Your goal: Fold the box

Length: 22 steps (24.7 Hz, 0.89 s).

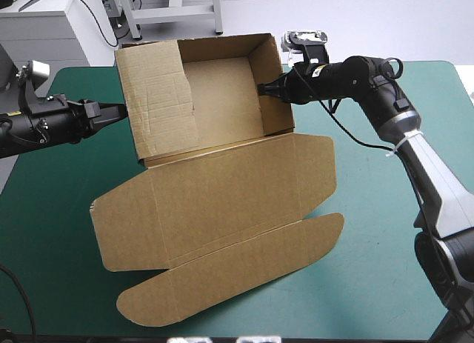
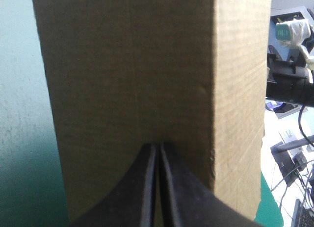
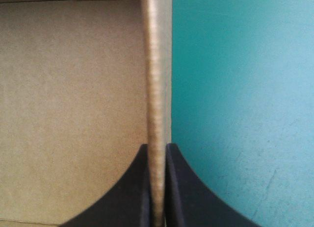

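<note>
- Fingers of the right gripper (image 3: 157, 147) are clamped on the right wall (image 3: 156, 65) of the box (image 1: 222, 202). The board runs edge-on between them, with one finger inside the tray and one outside over the teal-green cover (image 3: 245, 114).
- The left gripper (image 2: 157, 146) has its fingers together in a point, tip against the outer face of the left wall (image 2: 127, 75). It looks like a push, not a pinch.
- A broad panel (image 1: 159, 98) on that left side leans inward over the tray floor (image 1: 222, 98) and seems not yet tucked down.
- The box is held up above mid-worktop with the tray toward the far edge. The lid (image 1: 229, 187) and its rounded flaps hang from the tray, reaching toward the near edge.
- Handling, as a judgement: the board is light, stiff along the panels and willing only at the creases, and it is likely to skate on the cover if pushed from one side. Best holds are the top rims of the walls, near a corner. Pressing mid-panel risks a dent or a bow.
</note>
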### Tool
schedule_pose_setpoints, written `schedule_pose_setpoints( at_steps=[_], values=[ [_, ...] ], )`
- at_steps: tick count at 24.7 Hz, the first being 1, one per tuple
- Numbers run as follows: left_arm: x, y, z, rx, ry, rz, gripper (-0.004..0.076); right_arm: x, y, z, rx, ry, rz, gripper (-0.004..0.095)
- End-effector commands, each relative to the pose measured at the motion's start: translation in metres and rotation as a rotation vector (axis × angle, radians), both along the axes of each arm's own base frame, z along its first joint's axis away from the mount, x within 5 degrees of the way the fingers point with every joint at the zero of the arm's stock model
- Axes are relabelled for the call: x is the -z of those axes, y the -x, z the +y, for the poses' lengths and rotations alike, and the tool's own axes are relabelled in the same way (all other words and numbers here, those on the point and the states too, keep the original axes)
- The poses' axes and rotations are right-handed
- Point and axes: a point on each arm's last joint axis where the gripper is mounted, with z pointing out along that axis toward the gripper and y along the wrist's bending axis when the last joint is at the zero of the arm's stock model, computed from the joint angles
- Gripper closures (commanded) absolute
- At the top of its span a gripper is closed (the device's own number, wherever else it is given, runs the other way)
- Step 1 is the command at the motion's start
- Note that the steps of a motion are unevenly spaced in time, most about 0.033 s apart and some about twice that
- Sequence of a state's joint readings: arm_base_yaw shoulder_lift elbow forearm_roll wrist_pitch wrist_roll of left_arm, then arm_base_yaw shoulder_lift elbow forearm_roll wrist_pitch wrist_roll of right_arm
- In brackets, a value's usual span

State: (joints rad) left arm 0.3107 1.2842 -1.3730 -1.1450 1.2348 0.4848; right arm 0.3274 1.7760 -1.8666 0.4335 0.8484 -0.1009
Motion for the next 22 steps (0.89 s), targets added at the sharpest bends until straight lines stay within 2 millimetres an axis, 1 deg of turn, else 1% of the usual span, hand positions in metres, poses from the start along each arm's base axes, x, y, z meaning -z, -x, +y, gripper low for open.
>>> schedule_pose_setpoints(
  at_steps=[1, 2, 3, 4, 5, 7, 9, 11, 13, 14, 16, 18, 22],
  values=[
    [-0.019, 0.014, -0.01, 0.057, 0.072, -0.032, 0.0589, -0.033, 0.012, -0.003, 0.025, -0.084, -0.108, 0.0925],
    [-0.02, 0.014, -0.01, 0.059, 0.078, -0.035, 0.0548, -0.033, 0.012, -0.003, 0.025, -0.082, -0.108, 0.0925],
    [-0.021, 0.014, -0.011, 0.066, 0.088, -0.038, 0.0429, -0.034, 0.011, -0.003, 0.034, -0.092, -0.105, 0.0925],
    [-0.02, 0.014, -0.015, 0.08, 0.082, -0.035, 0.033, -0.034, 0.011, -0.003, 0.038, -0.094, -0.107, 0.0925],
    [-0.02, 0.014, -0.017, 0.089, 0.076, -0.033, 0.0276, -0.034, 0.011, -0.003, 0.038, -0.093, -0.107, 0.0925],
    [-0.019, 0.015, -0.025, 0.122, 0.075, -0.031, 0.0214, -0.034, 0.011, -0.003, 0.038, -0.093, -0.107, 0.0925],
    [-0.02, 0.016, -0.037, 0.163, 0.075, -0.035, 0.0211, -0.034, 0.011, -0.003, 0.038, -0.093, -0.107, 0.0924],
    [-0.02, 0.014, -0.043, 0.155, 0.07, -0.05, 0.0229, -0.033, 0.011, -0.003, 0.036, -0.092, -0.103, 0.0924],
    [-0.02, 0.01, -0.049, 0.122, 0.057, -0.059, 0.0288, -0.032, 0.012, -0.003, 0.028, -0.081, -0.097, 0.0924],
    [-0.017, 0.009, -0.051, 0.107, 0.028, -0.048, 0.0337, -0.032, 0.012, -0.003, 0.024, -0.072, -0.098, 0.0924],
    [-0.013, 0.009, -0.056, 0.12, -0.028, -0.042, 0.0365, -0.031, 0.013, 0.0, 0.015, -0.043, -0.105, 0.0924],
    [-0.007, 0.009, -0.06, 0.117, -0.096, -0.022, 0.0371, -0.03, 0.015, 0.004, 0.009, -0.007, -0.116, 0.0922],
    [0.0, 0.004, -0.062, 0.037, -0.188, 0.013, 0.0371, -0.028, 0.022, 0.02, -0.019, 0.071, -0.152, 0.092]
  ],
)
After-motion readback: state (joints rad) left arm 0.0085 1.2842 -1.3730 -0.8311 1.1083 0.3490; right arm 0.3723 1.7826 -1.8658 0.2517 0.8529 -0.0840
